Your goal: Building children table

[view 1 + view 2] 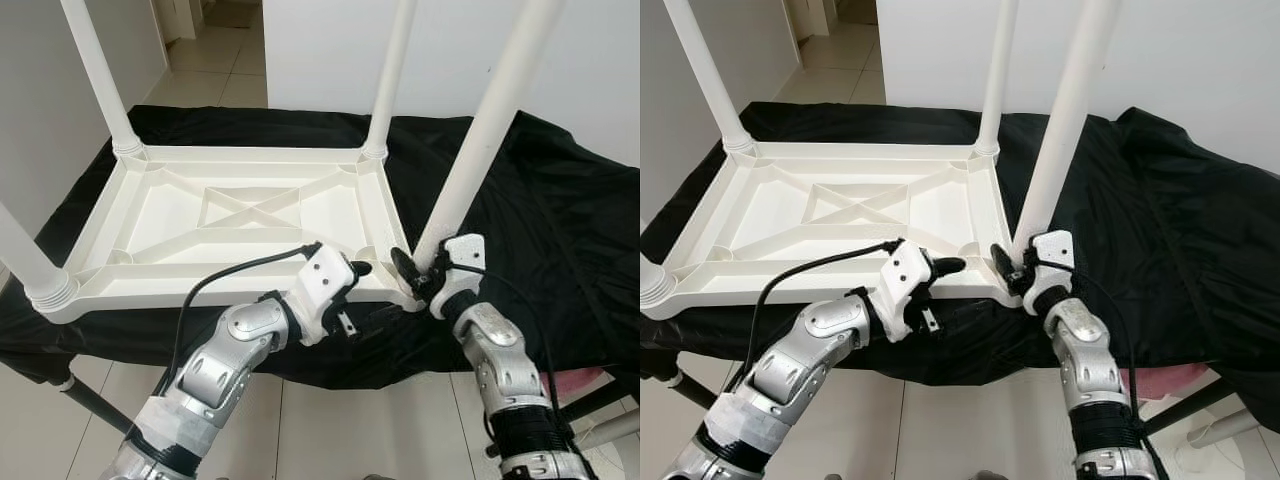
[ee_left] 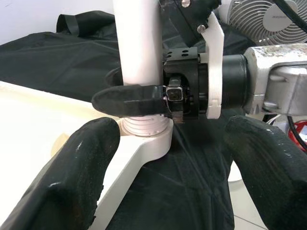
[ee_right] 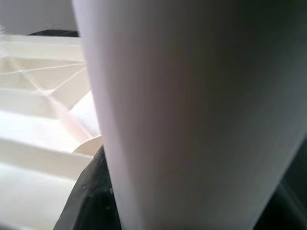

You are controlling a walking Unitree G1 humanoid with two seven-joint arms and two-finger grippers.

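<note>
Black cloth [image 1: 560, 200] covered the desk, with pale floor tiles [image 1: 220, 80] and white walls behind it. On the cloth lay the white plastic tabletop [image 1: 250, 215], upside down, its ribbed underside facing up. Four white legs stood up from its corners: the far-left leg [image 1: 100, 75], the far-right leg [image 1: 392, 75], the near-left leg [image 1: 30, 262] and the near-right leg [image 1: 480, 130].

The right gripper [image 1: 418, 270] was at the base of the near-right leg, its fingers closed around the tube just above the corner socket; the left wrist view showed one black finger [image 2: 129, 100] pressed across the front of the leg. The left gripper [image 1: 375, 295] hovered at the tabletop's near edge, just beside that same corner, its two fingers [image 2: 79, 177] spread wide apart with nothing between them. A white fan [image 2: 266, 21] stood beside the desk.
</note>
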